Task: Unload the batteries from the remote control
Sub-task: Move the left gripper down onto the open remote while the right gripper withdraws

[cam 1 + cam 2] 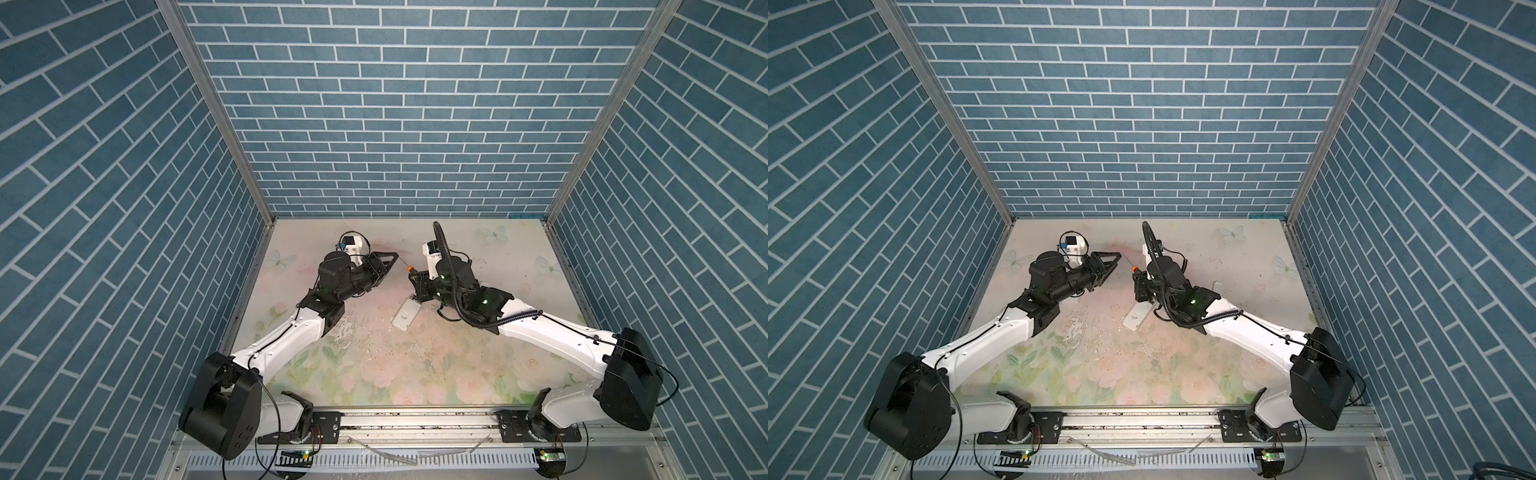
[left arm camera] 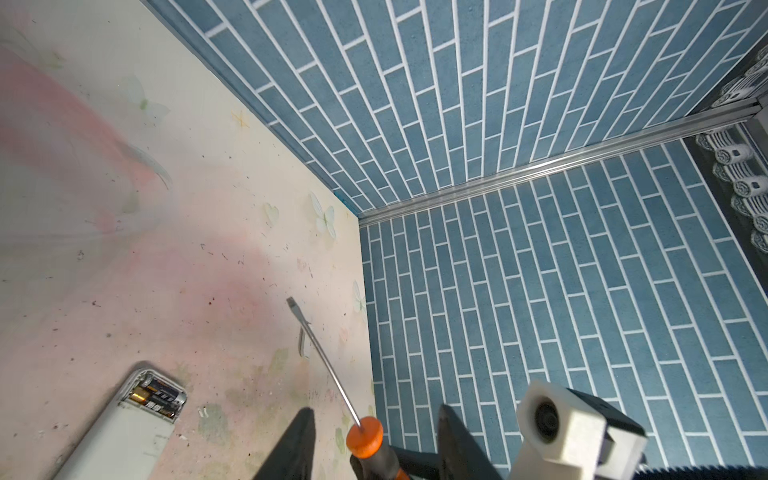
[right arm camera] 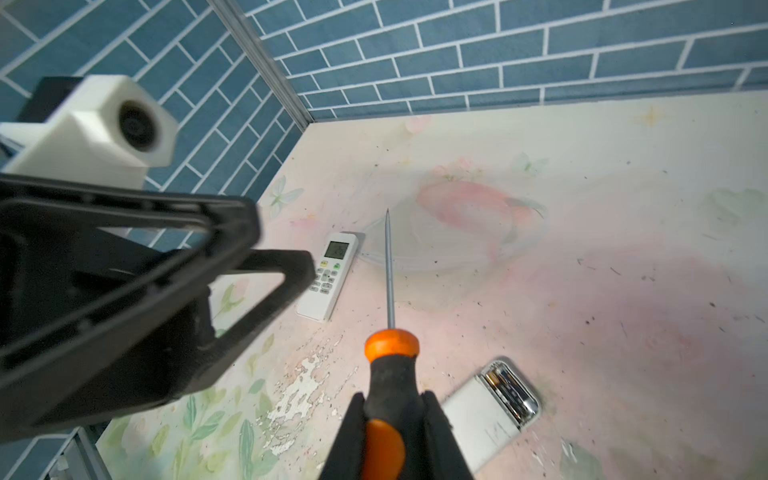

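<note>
- Setting: floral table (image 1: 415, 374) enclosed by blue brick-pattern walls (image 1: 374, 124). Both my arms reach toward the middle, tips facing each other.
- R pincer (image 3: 392, 399): closed on the screwdriver (image 3: 390, 347), w/ one finger clamped on each side of the black-and-orange handle. The shaft points away from my wrist and runs above the table, its tip touching nothing.
- L pincer (image 2: 376, 413): open and gripping nothing. In the L wrist view the screwdriver's orange collar sits btwn the two fingers (image 2: 295, 444) w/ a gap on each side.
- Remote control (image 1: 406, 318): white, lying back-up near the table centre in both top views. It is just beside the R pincer and partly under that arm. The cover is off and the compartment at the end nearer the R pincer is exposed.
- Batteries (image 2: 160, 397): inside that open compartment, side by side, black w/ gold ends. I count two, though glare in the R wrist view leaves the number unsure.
- Second remote (image 3: 328, 276): white, face-up, w/ display and buttons showing. It lies on the table well apart from the opened one and is seen past the L pincer in the R wrist view.
- Printed pattern (image 3: 415, 268): pale and pink, flat on the table just beside the second remote. The screwdriver shaft crosses in front of bare tabletop in the R wrist view.
</note>
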